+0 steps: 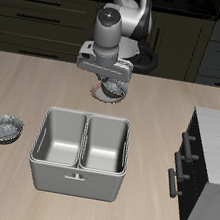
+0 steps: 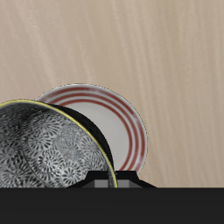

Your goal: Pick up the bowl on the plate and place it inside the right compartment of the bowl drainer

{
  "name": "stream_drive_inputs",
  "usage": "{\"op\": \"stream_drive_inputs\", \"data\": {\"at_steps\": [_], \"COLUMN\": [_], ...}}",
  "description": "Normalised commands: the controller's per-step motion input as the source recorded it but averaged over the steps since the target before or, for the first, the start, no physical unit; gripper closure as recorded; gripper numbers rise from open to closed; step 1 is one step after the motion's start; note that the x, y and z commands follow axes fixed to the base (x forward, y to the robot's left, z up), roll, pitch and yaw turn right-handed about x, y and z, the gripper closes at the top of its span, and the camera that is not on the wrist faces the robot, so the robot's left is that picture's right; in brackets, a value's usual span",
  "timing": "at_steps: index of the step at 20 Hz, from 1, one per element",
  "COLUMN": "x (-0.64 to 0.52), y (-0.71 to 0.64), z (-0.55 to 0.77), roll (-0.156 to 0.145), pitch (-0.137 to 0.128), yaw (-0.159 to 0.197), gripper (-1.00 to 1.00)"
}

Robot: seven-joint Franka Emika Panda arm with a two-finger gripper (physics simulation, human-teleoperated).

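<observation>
Clenched on the bowl point(image 2: 48, 144), the claw point(image 1: 112, 85) is holding it raised just above the plate point(image 2: 118, 118) in the upper middle of the exterior frame, leaving the carry to the bowl drainer point(image 1: 75, 180) and its right compartment point(image 1: 62, 137) undone.

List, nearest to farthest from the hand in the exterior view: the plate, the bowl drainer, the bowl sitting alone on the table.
1. plate, right under the hand, at the table's back.
2. bowl drainer, nearer the front edge.
3. lone bowl, off beside the drainer.
</observation>
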Motion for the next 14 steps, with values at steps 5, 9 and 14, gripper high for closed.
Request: {"op": "stream_drive_inputs", "data": {"at_steps": [5,9,14], "x": [-0.01,0.07,0.02], "y": [0.00,-0.05,-0.09], "z": [0.33,0.32,0.54], "roll": [-0.005,-0.018,-0.024], "pitch": [-0.065,-0.056,-0.090], "yaw": [0.033,0.032,0.022], "gripper": [1.00,1.00,1.00]}}
